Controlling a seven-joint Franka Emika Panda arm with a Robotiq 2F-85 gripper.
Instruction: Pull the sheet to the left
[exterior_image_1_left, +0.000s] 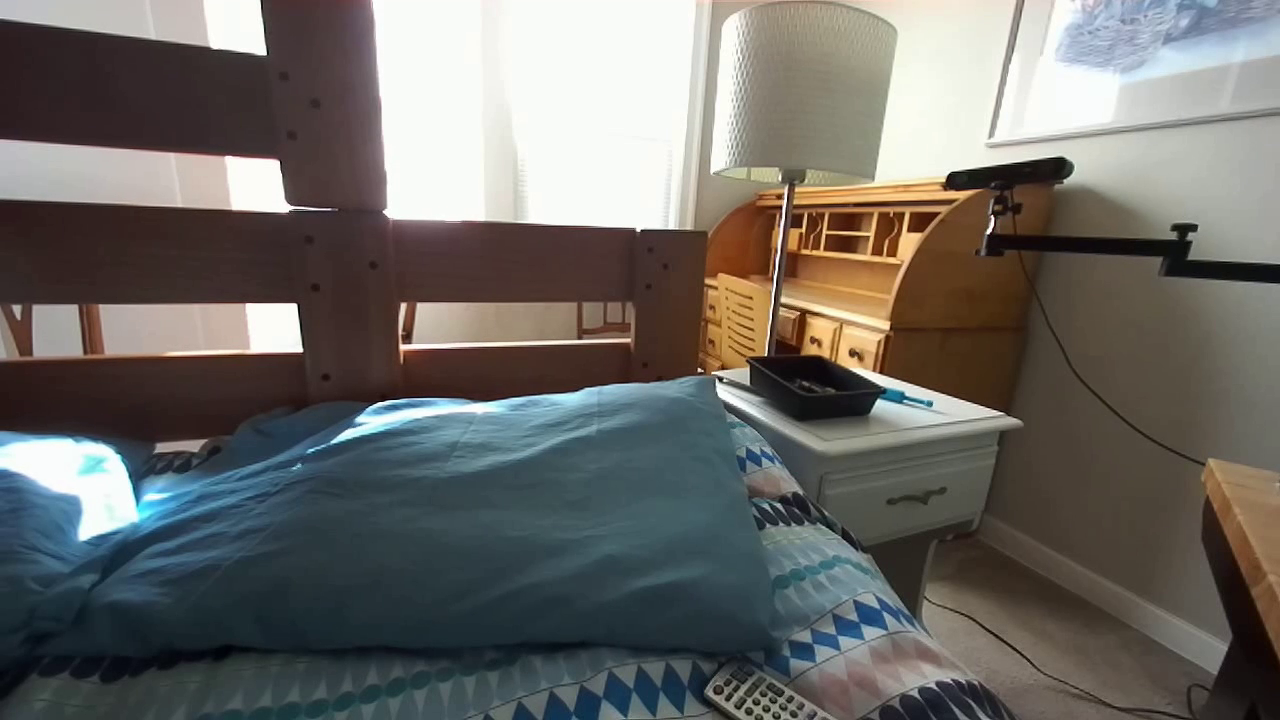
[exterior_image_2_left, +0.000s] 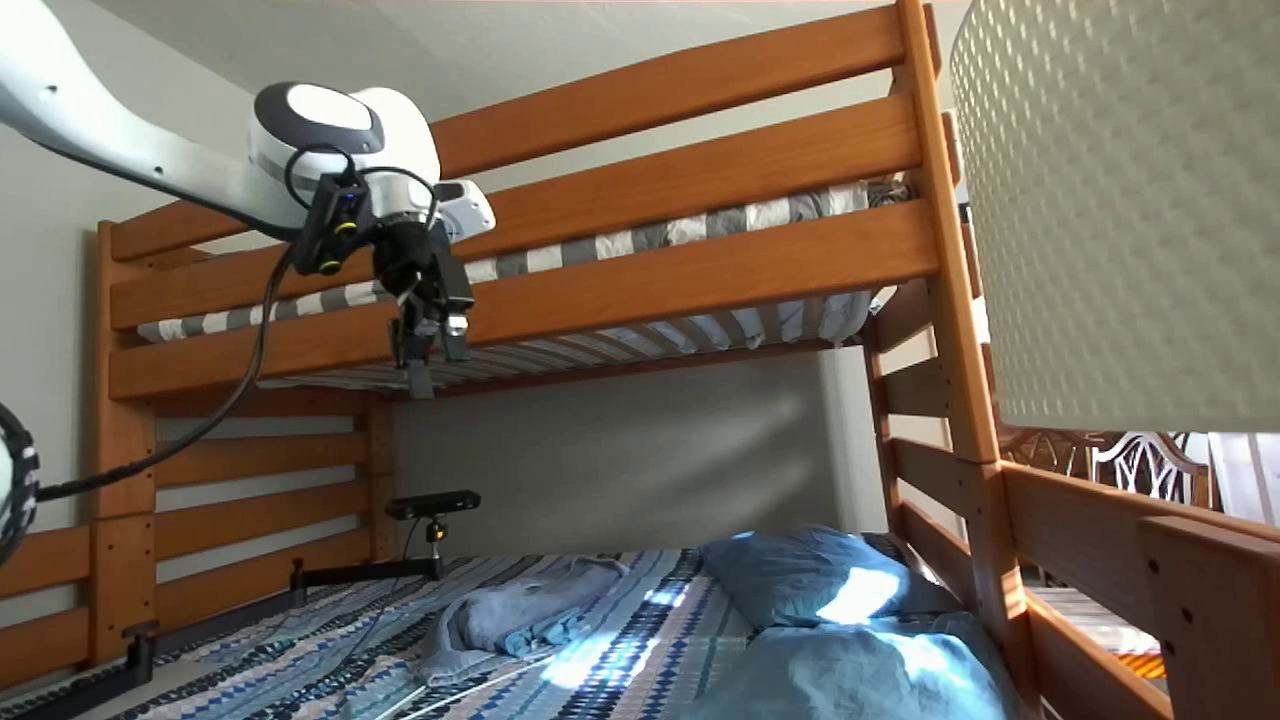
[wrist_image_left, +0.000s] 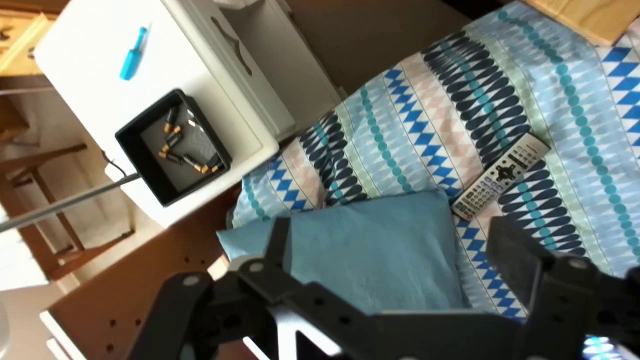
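My gripper (wrist_image_left: 392, 245) stands wide with nothing in it, well above the teal-blue sheet (wrist_image_left: 372, 255); taking hold looks like my step in hand.
The sheet fills the lower centre of the wrist view, within my gripper's spread, and in an exterior view the same sheet (exterior_image_1_left: 470, 540) spans lower left to centre. It looks plump as a cased pillow, so I expect weight and drag. I should come down on the corner just right of centre in the wrist view, pinch cloth alone, and leave out the patterned quilt (wrist_image_left: 440, 130) underneath and the remote control (wrist_image_left: 501, 176) just beside that corner. A slight lift, then a slow, level draw to the left should keep the quilt from bunching along. Whose left is meant I cannot tell.
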